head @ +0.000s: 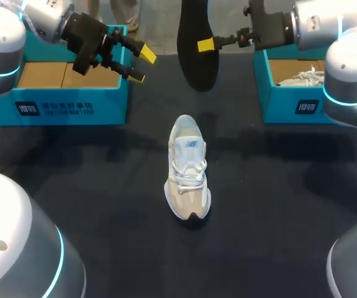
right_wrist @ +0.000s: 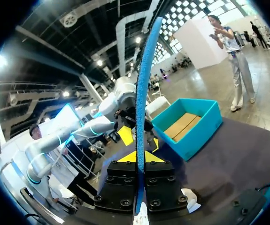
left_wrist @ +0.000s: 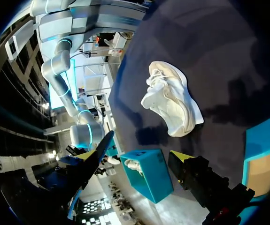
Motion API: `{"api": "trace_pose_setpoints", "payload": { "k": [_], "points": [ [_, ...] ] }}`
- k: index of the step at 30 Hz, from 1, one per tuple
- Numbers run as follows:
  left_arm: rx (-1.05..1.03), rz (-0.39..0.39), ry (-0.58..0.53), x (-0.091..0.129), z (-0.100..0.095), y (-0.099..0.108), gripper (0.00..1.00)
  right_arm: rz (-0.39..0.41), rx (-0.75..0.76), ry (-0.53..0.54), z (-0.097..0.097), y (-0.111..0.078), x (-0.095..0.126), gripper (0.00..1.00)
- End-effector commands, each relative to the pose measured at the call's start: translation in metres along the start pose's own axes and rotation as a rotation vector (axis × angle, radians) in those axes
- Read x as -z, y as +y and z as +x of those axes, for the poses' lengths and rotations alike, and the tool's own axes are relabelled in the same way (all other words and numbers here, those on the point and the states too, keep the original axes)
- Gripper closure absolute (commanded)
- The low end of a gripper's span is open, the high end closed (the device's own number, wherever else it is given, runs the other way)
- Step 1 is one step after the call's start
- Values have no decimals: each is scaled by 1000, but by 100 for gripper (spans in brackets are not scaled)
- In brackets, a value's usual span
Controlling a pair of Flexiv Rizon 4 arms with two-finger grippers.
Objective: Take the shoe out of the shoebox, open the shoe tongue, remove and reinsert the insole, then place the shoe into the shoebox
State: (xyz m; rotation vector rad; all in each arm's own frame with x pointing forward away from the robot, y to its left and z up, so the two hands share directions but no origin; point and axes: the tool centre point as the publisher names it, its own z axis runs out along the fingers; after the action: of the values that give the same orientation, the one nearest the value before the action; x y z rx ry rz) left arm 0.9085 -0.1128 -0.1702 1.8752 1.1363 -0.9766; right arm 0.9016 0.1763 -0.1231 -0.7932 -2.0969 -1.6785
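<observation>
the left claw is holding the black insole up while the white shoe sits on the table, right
No: the right claw holds the flat black insole up, as the head view shows. The white lace-up shoe does sit on the dark table.

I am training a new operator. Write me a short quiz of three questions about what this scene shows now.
1. True or false: the insole lies inside the shoe.
2. What holds the insole? A) a person's hand B) the right gripper C) nothing, it lies flat
3. Fill the gap: the left gripper is ____ and holds nothing.

Key
1. False. The insole is held up in the air above the table, apart from the shoe.
2. B.
3. open.
</observation>
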Motion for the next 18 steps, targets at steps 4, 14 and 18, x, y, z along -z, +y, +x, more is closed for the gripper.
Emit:
{"api": "trace_pose_setpoints", "payload": {
  "k": [4, 14, 18],
  "points": [
    [9, 15, -1, -9, 10, 7, 0, -35, -5, 11, -15, -13, -13, 100],
    [14, 15, 1, -13, 9, 9, 0, -60, -20, 28, -24, -19, -18, 100],
    [14, 15, 1, -13, 9, 9, 0, -60, -20, 28, -24, -19, -18, 100]
  ]
}}
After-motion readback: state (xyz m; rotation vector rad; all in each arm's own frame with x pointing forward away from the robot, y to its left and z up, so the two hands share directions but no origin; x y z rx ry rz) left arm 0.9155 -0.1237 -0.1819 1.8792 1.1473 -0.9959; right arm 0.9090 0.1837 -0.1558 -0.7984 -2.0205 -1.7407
